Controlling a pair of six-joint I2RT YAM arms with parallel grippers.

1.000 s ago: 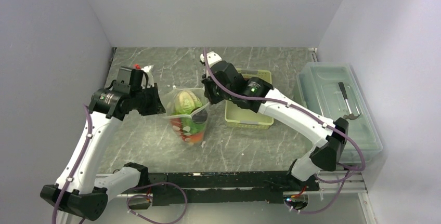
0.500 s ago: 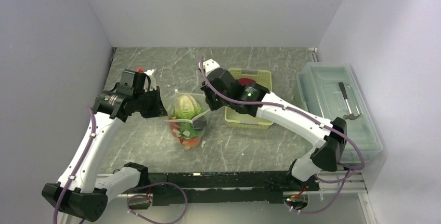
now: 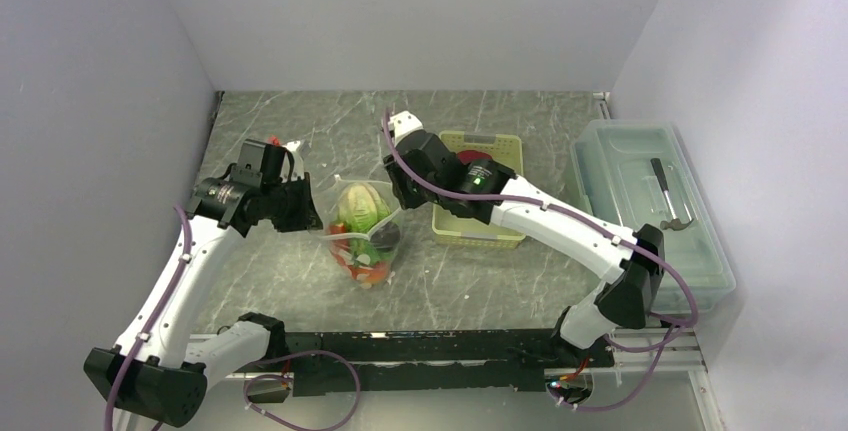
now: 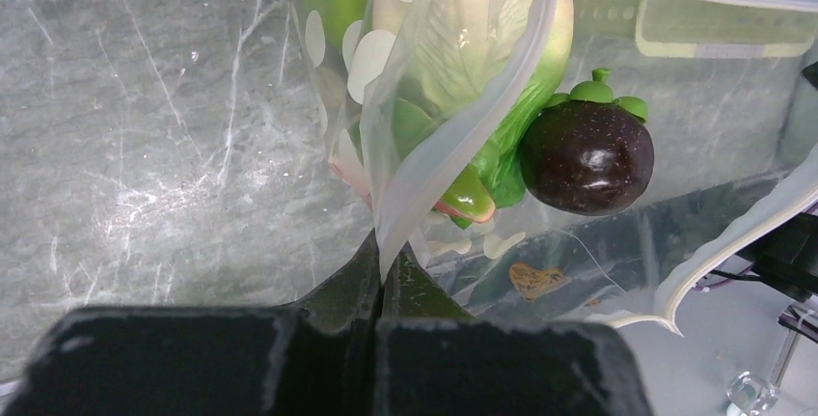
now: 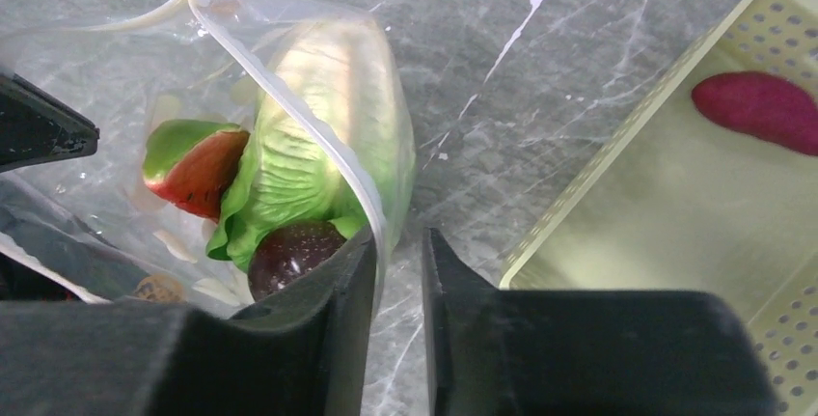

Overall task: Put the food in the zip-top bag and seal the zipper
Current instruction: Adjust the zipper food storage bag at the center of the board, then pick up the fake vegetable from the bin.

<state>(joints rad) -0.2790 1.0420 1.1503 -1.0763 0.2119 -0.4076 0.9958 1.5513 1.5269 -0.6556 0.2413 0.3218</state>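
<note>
Enclosing the work area on three sides, a back wall (image 3: 400,21), a left wall (image 3: 90,101) and a right wall (image 3: 760,71) are seen, all plain and pale. The table (image 3: 290,281) is finished in a grey stone pattern with pale veins. A black rail (image 3: 420,351) is fitted along the near edge, and both arm bases are mounted there.

The zip-top bag (image 3: 365,241) is located near the middle of the table, with its mouth turned toward the far edge. The mouth is unsealed and is spread between the two grippers. The left gripper (image 4: 381,266) is clamped tight on the film at the left side of the mouth. The right gripper (image 5: 397,252) is positioned at the right side of the mouth. Its jaws are parted by a narrow gap, through which the table is visible, and the zipper (image 5: 289,117) is laid against the inner face of one finger.

Inside the bag, a lettuce (image 5: 318,146), a dark round fruit (image 4: 586,151) with a green cap and a red-and-green piece (image 5: 198,160) are contained.

A yellow-green basket (image 3: 478,243) is placed just beside the bag, on its right, and a magenta oblong piece (image 5: 762,107) is held in it. A clear lidded box (image 3: 610,151) is set along the right edge, with a dark tool (image 3: 668,201) inside.
</note>
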